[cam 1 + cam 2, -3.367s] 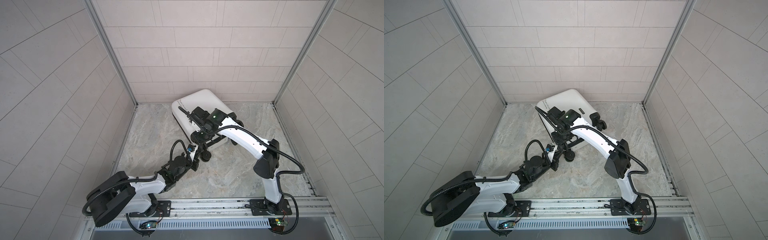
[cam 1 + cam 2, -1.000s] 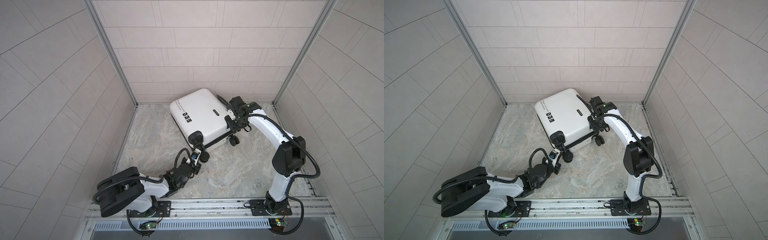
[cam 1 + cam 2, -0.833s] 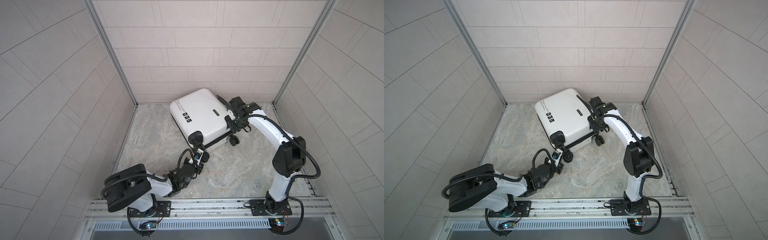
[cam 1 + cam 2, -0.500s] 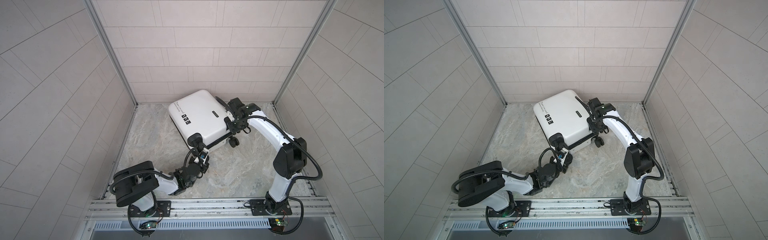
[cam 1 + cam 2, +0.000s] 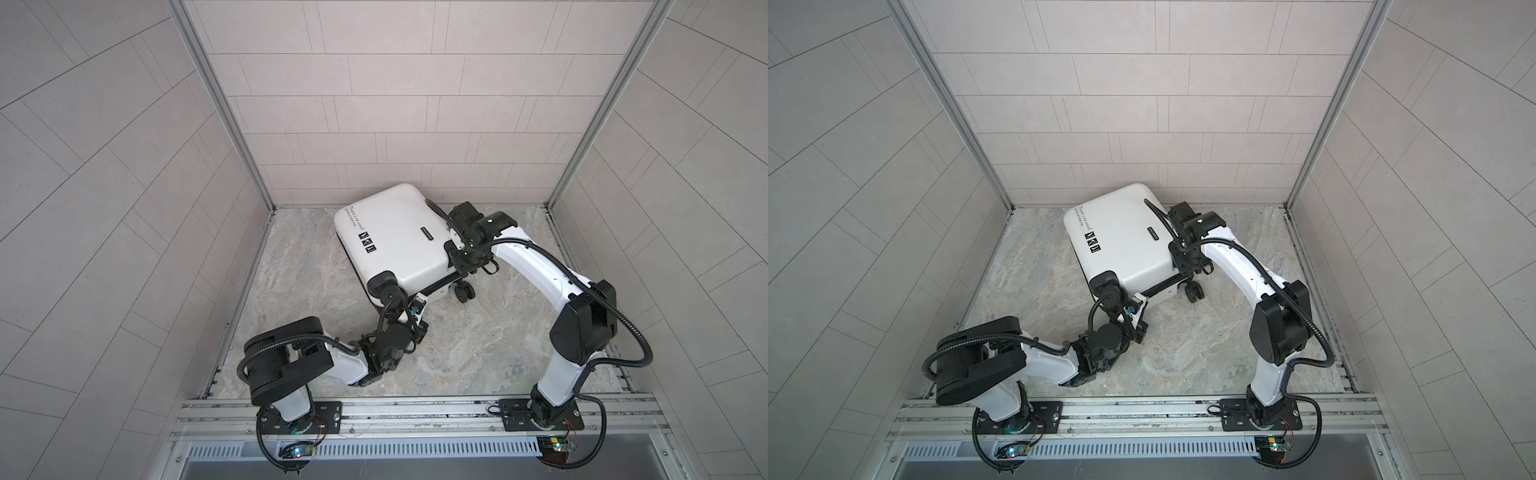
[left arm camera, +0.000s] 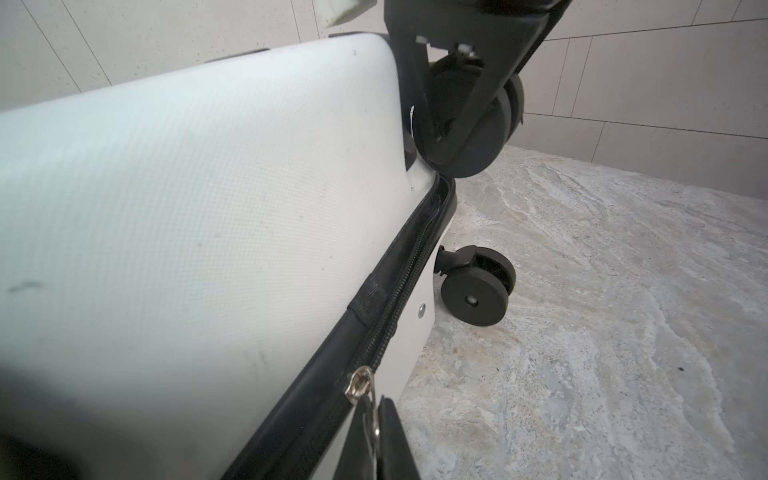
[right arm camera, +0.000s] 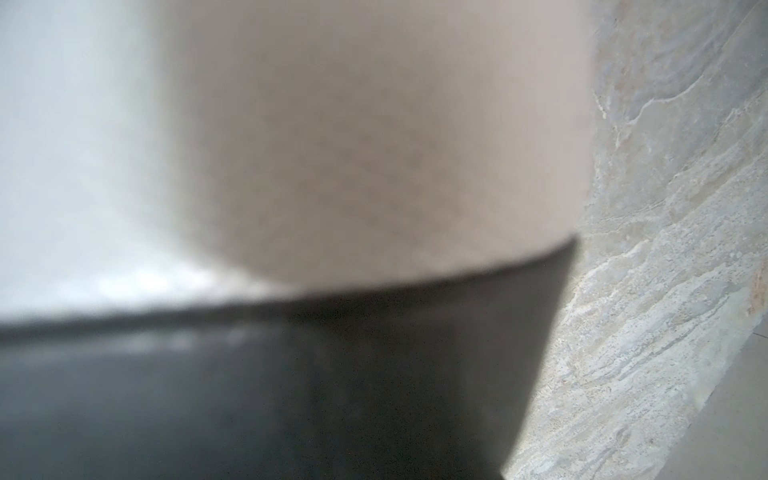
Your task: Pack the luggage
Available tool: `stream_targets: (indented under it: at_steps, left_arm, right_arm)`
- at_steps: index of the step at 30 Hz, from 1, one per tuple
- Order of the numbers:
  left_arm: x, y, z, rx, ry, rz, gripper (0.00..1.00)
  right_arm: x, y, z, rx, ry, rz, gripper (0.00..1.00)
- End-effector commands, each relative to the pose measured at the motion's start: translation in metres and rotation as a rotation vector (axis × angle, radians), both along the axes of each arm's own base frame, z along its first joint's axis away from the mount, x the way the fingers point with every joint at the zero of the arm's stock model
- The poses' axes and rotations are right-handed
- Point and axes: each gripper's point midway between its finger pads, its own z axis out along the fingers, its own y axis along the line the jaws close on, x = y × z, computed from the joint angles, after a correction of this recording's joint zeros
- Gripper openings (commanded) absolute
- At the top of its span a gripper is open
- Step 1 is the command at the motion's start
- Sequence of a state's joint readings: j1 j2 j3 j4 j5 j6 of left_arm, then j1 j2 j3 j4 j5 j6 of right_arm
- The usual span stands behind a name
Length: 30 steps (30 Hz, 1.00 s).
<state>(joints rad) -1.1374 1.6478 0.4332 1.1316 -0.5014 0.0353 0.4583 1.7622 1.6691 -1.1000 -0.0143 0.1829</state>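
closed luggage (image 5: 395,237), left hand (image 6: 376,409) pinching zipper pull (image 6: 359,382)

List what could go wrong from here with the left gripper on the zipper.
1. The left gripper holds the thin zipper pull in a narrow pinch; it may slip out under tension.
2. Pulling could drag or turn the luggage, even with the right gripper bracing it.
3. The left arm's cable loops beside a corner wheel and might snag.
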Motion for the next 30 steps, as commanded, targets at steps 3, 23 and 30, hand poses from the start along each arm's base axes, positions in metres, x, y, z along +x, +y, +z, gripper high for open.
stream_targets:
  at_steps: [3,23,30]
  left_arm:
    - [-0.029,-0.063,0.035,-0.129,-0.038,-0.250,0.00]
    - [0.001,-0.139,0.048,-0.226,-0.062,-0.305,0.00]
    - [0.021,-0.153,0.057,-0.334,-0.080,-0.261,0.00]
  right_arm:
    - [-0.009,0.067,0.020,0.216,-0.049,0.101,0.00]
    - [-0.026,0.075,0.023,0.274,-0.046,0.109,0.00]
    - [-0.028,0.075,0.021,0.281,-0.038,0.103,0.00]
